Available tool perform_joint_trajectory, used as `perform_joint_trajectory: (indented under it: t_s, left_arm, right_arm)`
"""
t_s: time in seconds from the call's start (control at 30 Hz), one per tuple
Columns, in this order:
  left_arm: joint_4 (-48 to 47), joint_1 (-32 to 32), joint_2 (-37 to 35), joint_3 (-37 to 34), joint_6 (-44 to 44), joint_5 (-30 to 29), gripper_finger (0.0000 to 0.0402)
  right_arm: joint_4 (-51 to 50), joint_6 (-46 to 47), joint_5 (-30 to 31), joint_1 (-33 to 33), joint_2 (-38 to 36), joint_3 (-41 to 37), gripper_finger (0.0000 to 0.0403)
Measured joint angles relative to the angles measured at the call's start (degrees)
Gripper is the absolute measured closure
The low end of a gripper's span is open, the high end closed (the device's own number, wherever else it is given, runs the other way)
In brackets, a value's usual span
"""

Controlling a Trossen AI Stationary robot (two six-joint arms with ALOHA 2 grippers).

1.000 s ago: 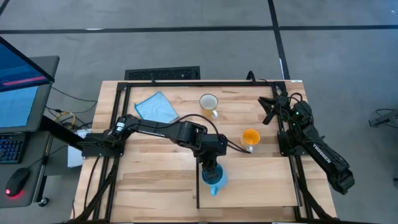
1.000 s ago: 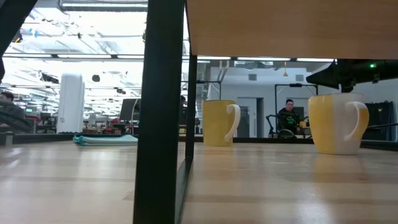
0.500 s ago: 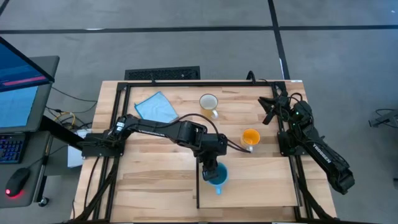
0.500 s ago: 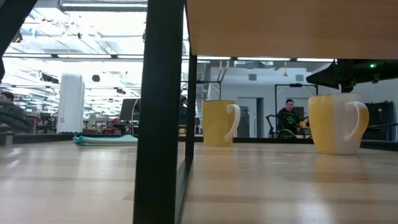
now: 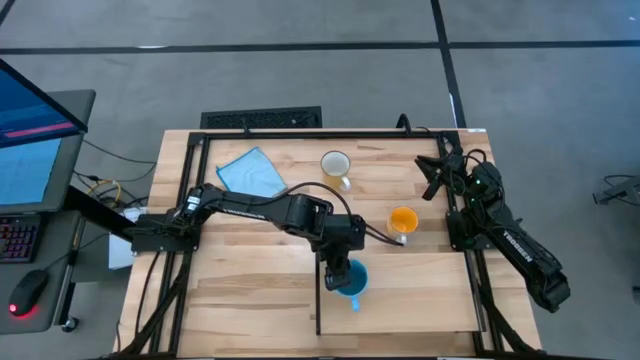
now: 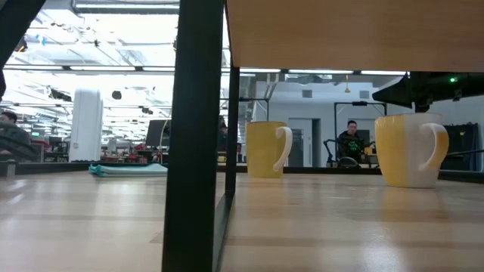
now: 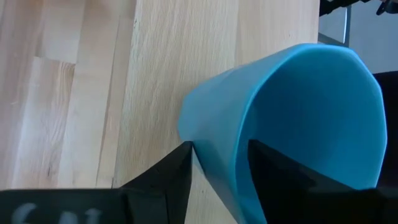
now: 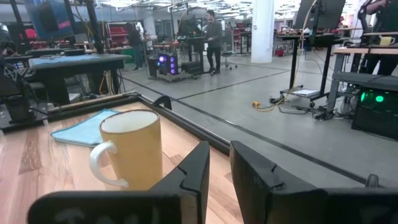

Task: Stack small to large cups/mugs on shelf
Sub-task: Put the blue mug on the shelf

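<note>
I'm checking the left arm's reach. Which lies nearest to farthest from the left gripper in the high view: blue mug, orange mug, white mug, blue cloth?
From the left gripper:
1. Blue mug, at the gripper, on the shelf.
2. Orange mug, toward the right arm.
3. White mug, far side.
4. Blue cloth, far left.

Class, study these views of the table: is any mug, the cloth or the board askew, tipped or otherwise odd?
Only the blue mug on the shelf: in the left wrist view it looks tilted, its wall between the left gripper fingers. The orange mug and white mug stand upright; the blue cloth lies flat.
</note>
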Motion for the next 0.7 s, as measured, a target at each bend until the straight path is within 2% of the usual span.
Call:
perform_joint_trajectory:
  t_s: [0.43,0.7]
  left_arm:
    - [0.0,0.0,0.0,0.0,0.6,0.1,0.0255]
    - [-0.1,0.7,0.0,0.0,1.4,2.3,0.0255]
  right_arm:
    - [0.0,0.0,0.0,0.0,0.0,0.0,0.0317]
    - [0.0,0.0,0.0,0.0,0.0,0.0,0.0317]
